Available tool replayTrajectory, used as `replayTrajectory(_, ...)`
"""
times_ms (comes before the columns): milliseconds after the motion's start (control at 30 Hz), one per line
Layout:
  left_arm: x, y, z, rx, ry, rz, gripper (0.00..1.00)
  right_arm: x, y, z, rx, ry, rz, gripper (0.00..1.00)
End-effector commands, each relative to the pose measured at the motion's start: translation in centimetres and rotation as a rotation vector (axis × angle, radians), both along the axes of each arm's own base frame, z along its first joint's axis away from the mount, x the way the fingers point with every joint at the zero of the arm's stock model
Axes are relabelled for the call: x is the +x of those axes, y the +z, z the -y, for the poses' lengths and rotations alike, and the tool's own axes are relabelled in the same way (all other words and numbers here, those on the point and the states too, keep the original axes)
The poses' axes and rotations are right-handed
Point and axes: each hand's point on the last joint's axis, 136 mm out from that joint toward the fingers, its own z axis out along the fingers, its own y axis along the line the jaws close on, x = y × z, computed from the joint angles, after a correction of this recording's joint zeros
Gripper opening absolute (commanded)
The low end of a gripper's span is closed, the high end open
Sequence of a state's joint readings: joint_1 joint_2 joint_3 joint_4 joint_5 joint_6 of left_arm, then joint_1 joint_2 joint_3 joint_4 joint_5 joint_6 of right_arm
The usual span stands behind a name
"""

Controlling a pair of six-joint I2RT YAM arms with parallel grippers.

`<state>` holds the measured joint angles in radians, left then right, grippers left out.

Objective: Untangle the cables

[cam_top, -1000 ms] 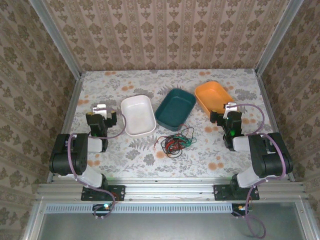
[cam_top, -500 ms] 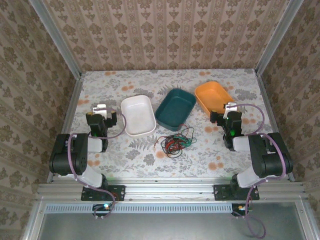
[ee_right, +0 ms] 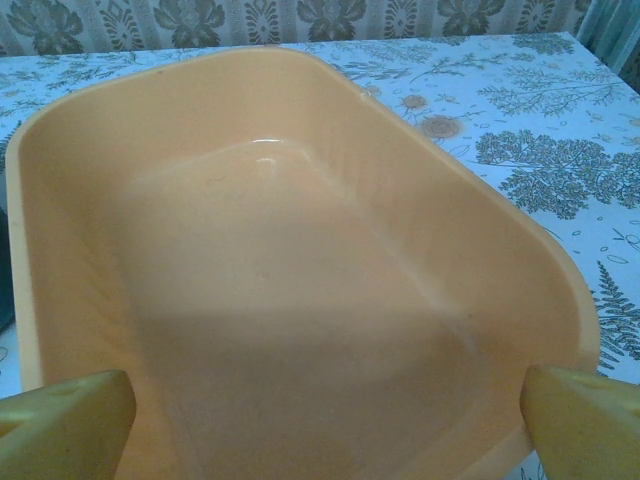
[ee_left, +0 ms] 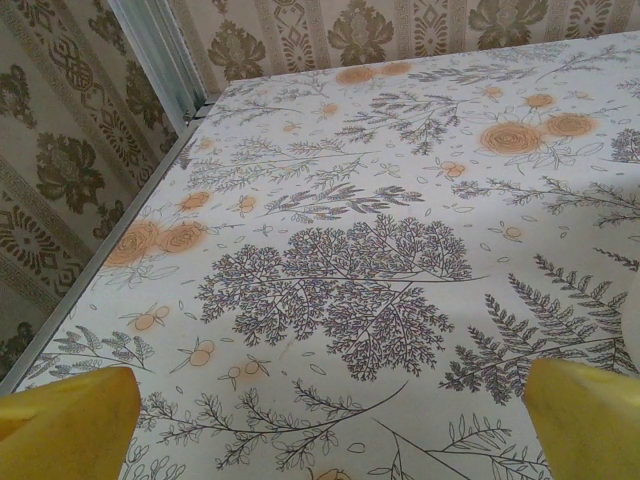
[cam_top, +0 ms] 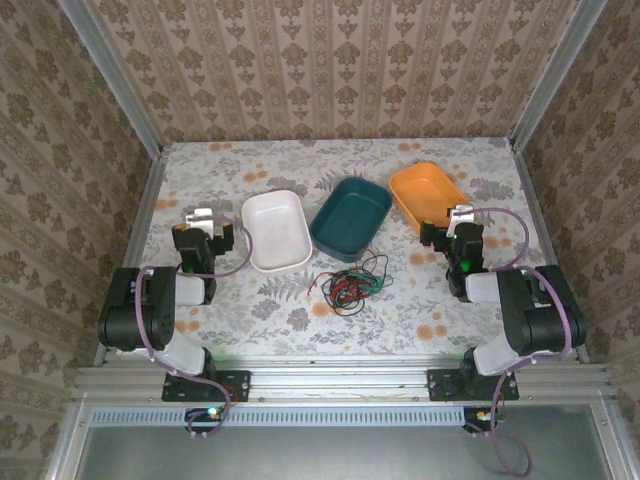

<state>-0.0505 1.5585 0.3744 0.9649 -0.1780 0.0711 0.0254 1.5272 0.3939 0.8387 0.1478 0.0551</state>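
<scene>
Cables (cam_top: 350, 282) in red, black and green lie in one loose tangle on the floral table (cam_top: 300, 318). They sit just in front of the teal tray (cam_top: 350, 216), roughly midway between the two arms. White tray (cam_top: 276, 232) stands to the left of the teal one, and orange tray (cam_top: 428, 193) to its right. Left gripper (cam_top: 204, 218) hangs just left of the white tray, its yellow fingers (ee_left: 66, 425) spread wide above bare tablecloth (a print of ferns and orange blossoms). Right gripper (cam_top: 461, 218) sits at the near right end of the orange tray. Its fingers (ee_right: 62, 425) are likewise spread wide, with the tray's near rim between them, ungripped. Both grippers are well apart from the cables.
</scene>
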Motion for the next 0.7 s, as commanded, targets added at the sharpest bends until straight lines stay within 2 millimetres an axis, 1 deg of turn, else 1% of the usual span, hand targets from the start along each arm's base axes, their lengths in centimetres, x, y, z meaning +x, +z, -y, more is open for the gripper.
replayTrajectory(0,0.4,0.3,0.6,-0.018,-0.038,-0.022,1.0,0.6,0.8,-0.3,0.013,0.033,0.02,1.0)
replayTrajectory(33,0.5,0.8,0.6,-0.009,-0.033,-0.055,1.0,0.6,0.8,-0.4,0.012,0.034,0.021,1.0)
replayTrajectory(100,0.9,2.8,-0.2,0.014,0.039,-0.109,1.0,0.6,0.8,-0.3,0.013,0.034,0.021,1.0)
replayTrajectory(167,1.0,5.4,-0.7,0.037,0.094,-0.085,1.0,0.5,1.3,-0.1,0.013,0.016,0.028,1.0)
replayTrajectory(233,0.7,7.7,-1.0,0.024,0.175,-0.024,1.0,0.4,2.5,0.2,0.012,-0.003,-0.016,1.0)
replayTrajectory(300,0.3,8.6,0.3,0.007,0.162,-0.063,1.0,0.0,4.9,0.6,0.04,-0.054,-0.089,1.0)
replayTrajectory(333,0.0,8.7,1.6,-0.001,0.134,-0.092,1.0,-0.4,6.2,0.8,0.064,-0.101,-0.118,0.99)
replayTrajectory(367,-0.3,8.8,3.3,0.007,0.09,-0.112,1.0,-0.9,7.4,0.7,0.079,-0.132,-0.143,0.97)
replayTrajectory(400,-0.7,8.7,5.1,0.018,0.042,-0.122,1.0,-1.3,8.1,0.1,0.095,-0.127,-0.162,0.97)
replayTrajectory(467,-1.8,8.5,9.4,0.023,-0.069,-0.135,1.0,-2.5,9.6,-2.0,0.086,-0.094,-0.186,0.96)
replayTrajectory(500,-2.3,8.2,11.1,0.011,-0.113,-0.142,1.0,-3.1,9.9,-3.4,0.078,-0.053,-0.2,0.96)
replayTrajectory(533,-3.1,8.0,13.6,-0.018,-0.177,-0.151,1.0,-3.8,10.0,-5.0,0.076,-0.011,-0.215,0.96)
replayTrajectory(567,-3.8,7.7,15.7,-0.048,-0.238,-0.163,1.0,-4.5,9.8,-6.7,0.085,0.04,-0.238,0.96)
replayTrajectory(600,-4.4,7.6,17.2,-0.069,-0.275,-0.169,1.0,-5.1,9.7,-8.2,0.084,0.093,-0.258,0.96)
replayTrajectory(667,-5.9,7.3,20.9,-0.096,-0.366,-0.183,1.0,-6.6,9.0,-10.6,0.068,0.162,-0.309,0.96)
